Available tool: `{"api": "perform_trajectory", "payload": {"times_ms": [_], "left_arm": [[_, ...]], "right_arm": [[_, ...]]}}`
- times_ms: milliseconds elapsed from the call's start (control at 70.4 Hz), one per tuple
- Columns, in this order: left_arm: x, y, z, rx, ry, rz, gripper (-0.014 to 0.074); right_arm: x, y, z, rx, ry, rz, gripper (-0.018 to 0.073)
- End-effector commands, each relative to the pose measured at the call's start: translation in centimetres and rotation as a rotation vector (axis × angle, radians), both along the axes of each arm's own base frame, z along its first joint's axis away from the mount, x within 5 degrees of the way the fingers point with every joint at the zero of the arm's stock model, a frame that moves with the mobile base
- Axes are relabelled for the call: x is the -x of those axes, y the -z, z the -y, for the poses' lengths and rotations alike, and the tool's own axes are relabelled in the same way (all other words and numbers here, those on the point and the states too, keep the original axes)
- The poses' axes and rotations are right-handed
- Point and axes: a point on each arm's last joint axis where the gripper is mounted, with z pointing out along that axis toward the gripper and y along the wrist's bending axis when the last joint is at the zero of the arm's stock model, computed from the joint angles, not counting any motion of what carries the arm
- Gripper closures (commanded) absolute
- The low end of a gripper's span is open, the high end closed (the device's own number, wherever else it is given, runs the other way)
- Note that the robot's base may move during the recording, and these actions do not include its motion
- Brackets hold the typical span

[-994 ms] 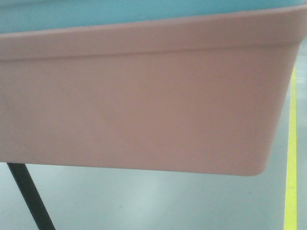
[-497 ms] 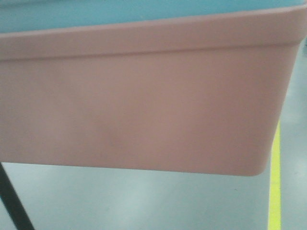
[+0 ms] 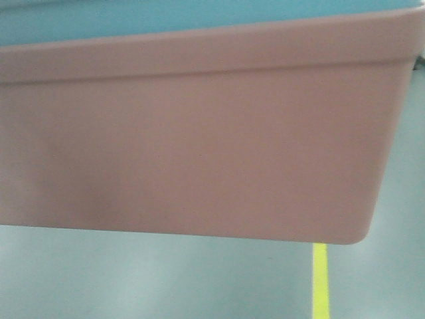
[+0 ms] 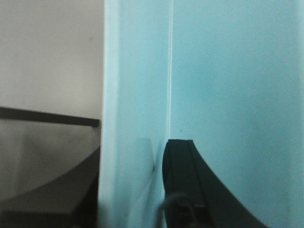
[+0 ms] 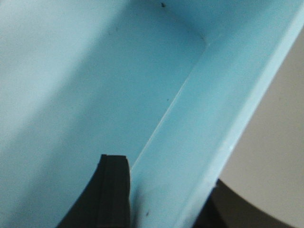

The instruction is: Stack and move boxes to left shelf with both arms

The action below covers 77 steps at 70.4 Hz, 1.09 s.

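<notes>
On the blue tub (image 4: 228, 71), left end effector (image 4: 135, 159) and right end effector (image 5: 166, 178) pinch walls.

Industrial site, factory or warehouse type. Evidence: smooth grey-green coated floor (image 3: 166, 279) with a painted yellow line (image 3: 321, 282), like aisle marking. The plain plastic pink tub (image 3: 199, 133) and blue tub (image 3: 166, 16) look like handling bins. Wrist views show mostly the blue tub and a bare pale surface (image 4: 47, 52).
</notes>
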Motion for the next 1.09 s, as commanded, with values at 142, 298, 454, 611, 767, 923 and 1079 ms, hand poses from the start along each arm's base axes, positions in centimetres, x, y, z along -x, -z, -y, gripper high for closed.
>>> {"api": "perform_trajectory", "payload": {"times_ms": [142,298,454,611,767,923,1079], "left_arm": [[0.46,-5.08,2.84,0.313,0.188,0.266,0.0599],[0.46,-5.08,2.84,0.313,0.188,0.266,0.0599],[0.46,-5.08,2.84,0.313,0.188,0.266,0.0599],[0.46,-5.08,2.84,0.313,0.188,0.266,0.0599],[0.46,-5.08,2.84,0.313,0.188,0.266,0.0599],[0.46,-5.08,2.84,0.313,0.188,0.266,0.0599],[0.46,-5.08,2.84,0.313,0.188,0.266,0.0599]], "right_arm": [[0.83,-3.47,-2.79,-0.301,-0.194,0.162,0.0522],[0.83,-3.47,-2.79,-0.301,-0.194,0.162,0.0522],[0.83,-3.47,-2.79,-0.300,-0.194,0.162,0.0522],[0.83,-3.47,-2.79,-0.300,-0.194,0.162,0.0522],[0.83,-3.47,-2.79,-0.300,-0.194,0.162,0.0522],[0.83,-3.47,-2.79,-0.300,-0.194,0.162,0.0522],[0.83,-3.47,-2.79,-0.300,-0.194,0.162,0.0522]]}}
